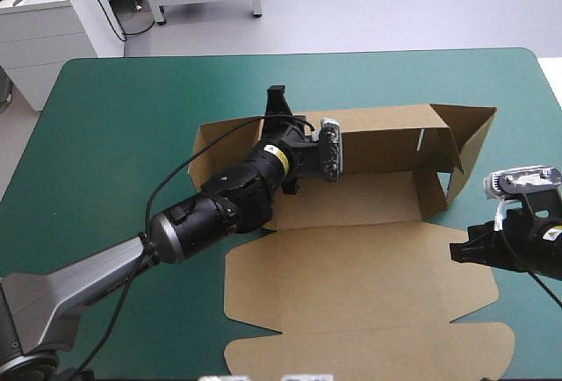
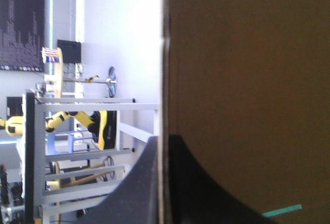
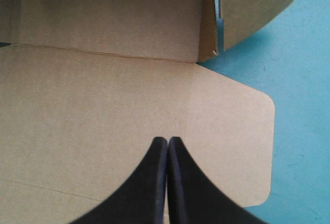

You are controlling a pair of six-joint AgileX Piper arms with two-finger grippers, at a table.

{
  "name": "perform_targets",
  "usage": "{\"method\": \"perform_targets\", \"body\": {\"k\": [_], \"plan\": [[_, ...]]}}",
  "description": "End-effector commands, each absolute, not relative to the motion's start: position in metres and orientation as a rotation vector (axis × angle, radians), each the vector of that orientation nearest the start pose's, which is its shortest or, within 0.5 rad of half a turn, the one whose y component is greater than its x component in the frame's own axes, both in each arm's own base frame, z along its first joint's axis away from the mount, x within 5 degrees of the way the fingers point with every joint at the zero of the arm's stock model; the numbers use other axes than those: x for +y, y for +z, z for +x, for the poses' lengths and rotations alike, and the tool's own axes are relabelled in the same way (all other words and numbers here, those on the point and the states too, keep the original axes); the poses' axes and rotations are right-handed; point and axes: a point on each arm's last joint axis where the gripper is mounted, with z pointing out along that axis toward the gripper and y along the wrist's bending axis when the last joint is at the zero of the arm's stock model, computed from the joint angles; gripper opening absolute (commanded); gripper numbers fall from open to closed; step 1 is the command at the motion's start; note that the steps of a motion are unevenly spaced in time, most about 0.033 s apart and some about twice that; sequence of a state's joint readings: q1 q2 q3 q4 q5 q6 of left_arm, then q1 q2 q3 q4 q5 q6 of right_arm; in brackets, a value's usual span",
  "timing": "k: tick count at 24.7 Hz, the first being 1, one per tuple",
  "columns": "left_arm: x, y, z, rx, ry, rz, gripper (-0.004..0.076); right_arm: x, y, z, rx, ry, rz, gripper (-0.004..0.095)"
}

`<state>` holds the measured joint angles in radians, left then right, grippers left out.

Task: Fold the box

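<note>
Here left gripper pinches the box at its far wall; we'd fold squarely, right gripper, pressed together, hovering above the lid.

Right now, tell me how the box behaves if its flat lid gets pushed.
The box is thin creased board, so the lid probably hinges at its folds rather than bending. It looks light, lying on the smooth teal-green cover; a push may slide it whole. The raised back wall, pinched by the left claw, would likely sag if released.
</note>
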<state>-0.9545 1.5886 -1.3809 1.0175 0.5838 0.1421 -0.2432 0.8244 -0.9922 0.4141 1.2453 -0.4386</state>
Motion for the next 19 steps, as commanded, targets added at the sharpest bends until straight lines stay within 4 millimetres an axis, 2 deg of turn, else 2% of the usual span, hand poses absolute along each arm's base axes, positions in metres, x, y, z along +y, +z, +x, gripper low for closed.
{"method": "perform_targets", "body": {"k": [1,7,11,16,19], "plan": [[-0.286,0.385,0.238,1.153,0.580,1.459,-0.0008,0.006,0.381,0.126,2.385,0.279,-0.220,-0.0019],[-0.315,0.350,0.243,1.126,0.620,1.539,-0.0008,0.006,0.381,0.126,2.385,0.279,-0.220,-0.0019],[-0.326,0.340,0.239,1.143,0.608,1.501,-0.0008,0.006,0.381,0.126,2.389,0.269,-0.220,-0.0019],[-0.334,0.332,0.238,1.079,0.639,1.464,-0.0008,0.006,0.381,0.126,2.386,0.265,-0.219,-0.0010],[-0.334,0.327,0.238,1.091,0.635,1.476,-0.0008,0.005,0.380,0.129,2.410,0.327,-0.074,0.0078]]}}
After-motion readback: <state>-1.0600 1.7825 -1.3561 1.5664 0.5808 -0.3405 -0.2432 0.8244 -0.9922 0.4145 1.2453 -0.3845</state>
